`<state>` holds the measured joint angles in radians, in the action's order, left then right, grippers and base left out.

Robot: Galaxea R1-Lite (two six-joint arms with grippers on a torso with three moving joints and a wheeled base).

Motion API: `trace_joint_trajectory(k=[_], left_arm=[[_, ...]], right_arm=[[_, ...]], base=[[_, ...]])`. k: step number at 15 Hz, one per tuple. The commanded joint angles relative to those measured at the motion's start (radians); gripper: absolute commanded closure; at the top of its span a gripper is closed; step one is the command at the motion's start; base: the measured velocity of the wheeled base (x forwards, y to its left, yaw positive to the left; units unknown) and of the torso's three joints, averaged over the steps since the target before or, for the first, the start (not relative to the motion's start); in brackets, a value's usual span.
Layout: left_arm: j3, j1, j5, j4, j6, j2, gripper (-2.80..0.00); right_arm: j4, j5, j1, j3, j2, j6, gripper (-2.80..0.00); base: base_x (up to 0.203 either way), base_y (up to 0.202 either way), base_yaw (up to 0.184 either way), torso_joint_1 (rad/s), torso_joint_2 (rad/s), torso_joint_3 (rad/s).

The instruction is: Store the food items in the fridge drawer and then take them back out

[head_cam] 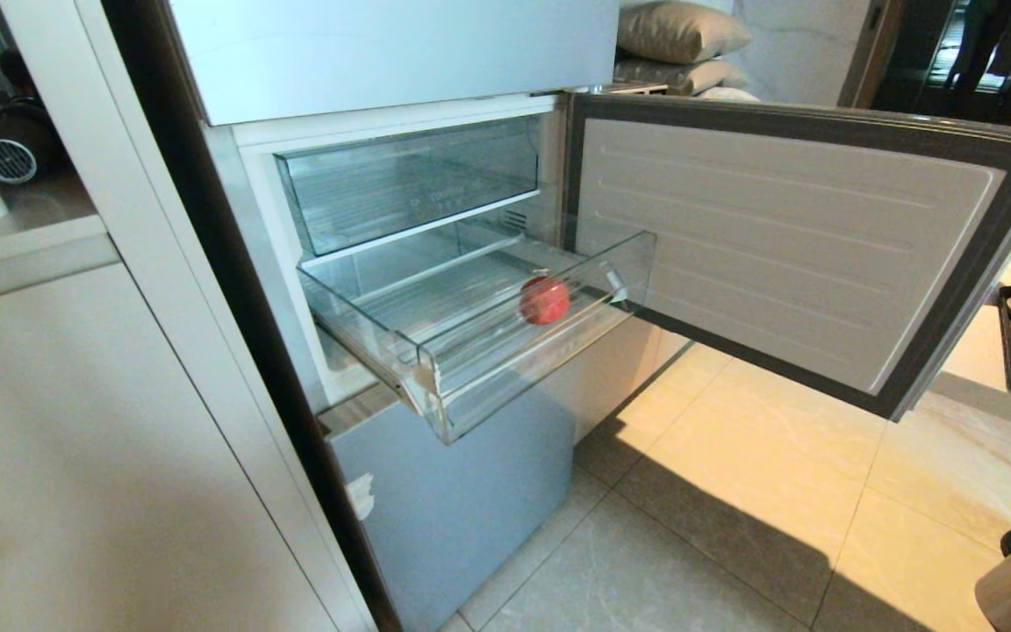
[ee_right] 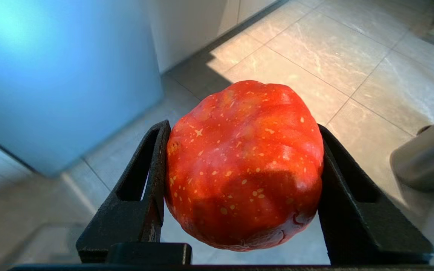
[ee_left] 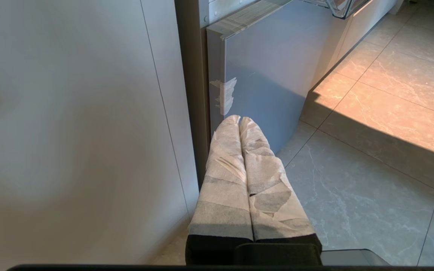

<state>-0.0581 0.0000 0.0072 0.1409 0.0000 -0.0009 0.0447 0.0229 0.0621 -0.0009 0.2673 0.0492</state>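
Fridge (head_cam: 435,518) stands with its middle door (head_cam: 786,254) swung wide to the right, the pale inner liner facing out, while the blue-grey panels above and below stay closed. The fridge drawer (head_cam: 470,386), clear plastic with a ribbed floor, is pulled well out past the cabinet front, below a second clear bin (head_cam: 409,180) that sits back inside. One red food item (head_cam: 544,300) rests on the drawer floor, toward the right side and near the front lip. The other food item (ee_right: 244,165), red-orange with pale speckles, is outside the drawer: the right gripper (ee_right: 239,188) pinches it between its two black fingers (ee_right: 141,192), one pressed to each side, above the tiled floor (ee_right: 315,64) with the fridge's blue lower panel off to one side. A metal cylinder (ee_right: 424,158) stands on the floor near that gripper. The left gripper (ee_left: 239,120) hangs low beside the lower fridge panel, close to a bit of white tape (ee_left: 225,96) at its edge, its tape-wrapped fingers (ee_left: 224,177) pressed together and empty. A white cabinet (head_cam: 102,456) flanks the fridge on the left.
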Motion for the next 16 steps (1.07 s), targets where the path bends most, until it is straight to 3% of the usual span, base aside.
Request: trace_joint_trajectory(k=[1,4,13,16], left_arm=[[0.0,0.002,0.0,0.0,0.0,-0.001,0.0],[0.0,0.0,0.0,0.0,-0.002,-0.001,0.0],[0.0,0.001,0.0,0.0,-0.002,-0.001,0.0],[0.0,0.0,0.0,0.0,-0.002,-0.001,0.0]], right_arm=[[-0.043,-0.01,-0.041,-0.002,-0.129,0.018,0.0],[-0.052,-0.018,-0.057,0.0,-0.26,0.025,0.0],[-0.052,-0.024,-0.059,0.001,-0.267,0.026,0.0],[-0.052,-0.024,-0.059,0.001,-0.267,0.028,0.0]], base=[[0.0,0.0,0.0,0.0,0.0,0.0],[0.0,0.0,0.0,0.0,0.0,0.0],[0.0,0.0,0.0,0.0,0.0,0.0],[-0.005,-0.002,0.127,0.002,0.0,0.004]])
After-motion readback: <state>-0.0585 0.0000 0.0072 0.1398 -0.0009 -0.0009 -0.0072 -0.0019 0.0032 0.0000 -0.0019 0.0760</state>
